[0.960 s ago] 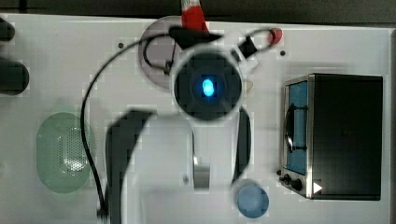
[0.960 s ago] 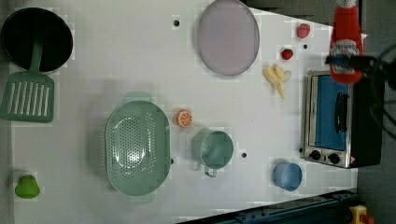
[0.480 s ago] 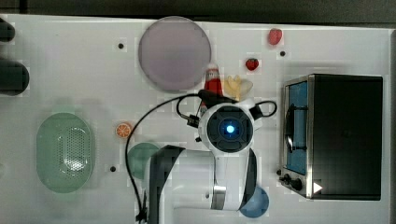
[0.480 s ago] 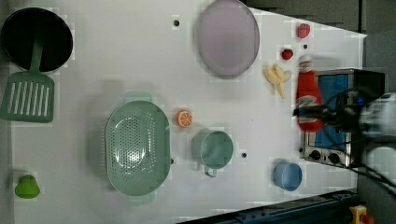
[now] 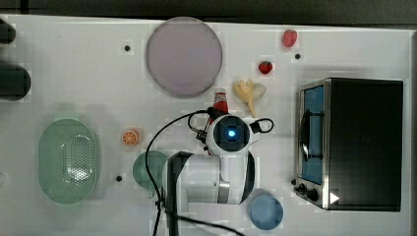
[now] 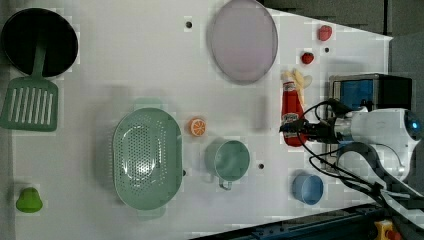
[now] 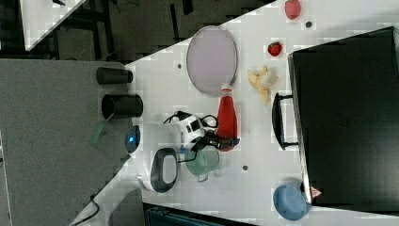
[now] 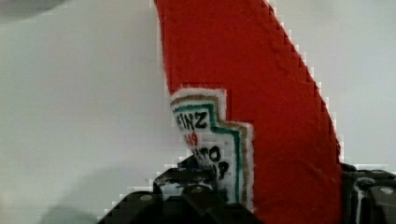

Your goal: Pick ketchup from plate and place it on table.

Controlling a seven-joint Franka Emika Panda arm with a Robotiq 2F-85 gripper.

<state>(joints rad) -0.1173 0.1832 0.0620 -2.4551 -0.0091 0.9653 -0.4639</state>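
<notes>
Left view shows my fingers (image 6: 295, 131) pinching the Heinz ketchup bottle (image 6: 290, 111) by its base, over the white bench (image 6: 125, 65), clear of the lilac plate (image 6: 244, 40)

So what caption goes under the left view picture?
Robot jaws grip the ketchup above the white table, off the plate.
</notes>
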